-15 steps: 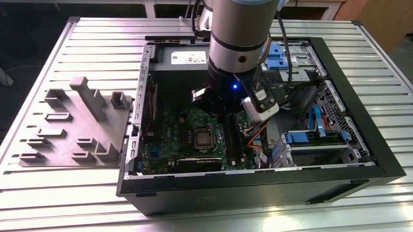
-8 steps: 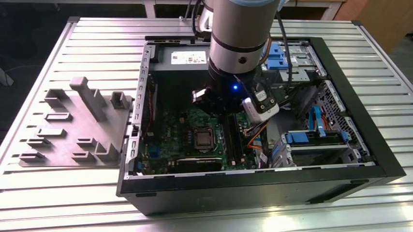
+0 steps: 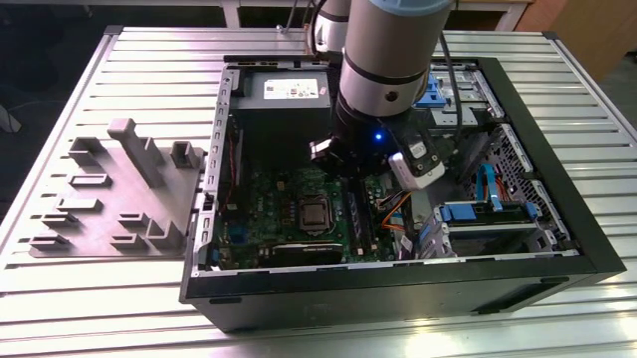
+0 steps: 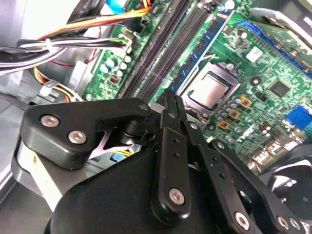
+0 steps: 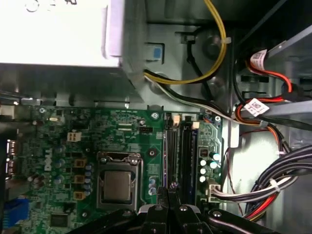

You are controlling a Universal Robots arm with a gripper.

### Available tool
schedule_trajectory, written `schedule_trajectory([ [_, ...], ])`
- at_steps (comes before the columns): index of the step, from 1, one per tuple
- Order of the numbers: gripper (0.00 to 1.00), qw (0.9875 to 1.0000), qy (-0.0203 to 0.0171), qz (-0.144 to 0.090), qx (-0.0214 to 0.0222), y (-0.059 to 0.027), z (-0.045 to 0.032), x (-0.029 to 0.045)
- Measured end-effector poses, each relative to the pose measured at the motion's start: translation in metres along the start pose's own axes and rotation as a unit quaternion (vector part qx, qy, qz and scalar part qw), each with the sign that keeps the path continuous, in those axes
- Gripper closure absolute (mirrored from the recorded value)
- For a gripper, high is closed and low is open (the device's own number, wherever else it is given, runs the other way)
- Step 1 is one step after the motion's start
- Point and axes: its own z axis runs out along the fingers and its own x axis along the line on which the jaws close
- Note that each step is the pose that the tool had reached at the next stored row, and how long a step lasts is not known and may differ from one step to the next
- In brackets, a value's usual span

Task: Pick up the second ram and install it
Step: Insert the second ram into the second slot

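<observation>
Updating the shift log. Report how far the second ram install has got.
Done: nothing I can confirm. In hand: the black gripper, shut, hangs right over the dark memory slots on the green motherboard. Left: whether the second ram, a long dark stick, is seated, I cannot tell.

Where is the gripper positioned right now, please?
In the exterior view the gripper hangs inside the open computer case, above the green motherboard. In the first wrist view its fingertips sit over the memory slots, beside the processor socket.
</observation>
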Motion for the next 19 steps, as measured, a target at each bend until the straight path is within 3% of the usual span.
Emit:
schedule_trajectory([
  [19, 0.89, 1.0, 0.0001, 0.001, -0.0013, -0.0008, 0.0184, -0.006],
])
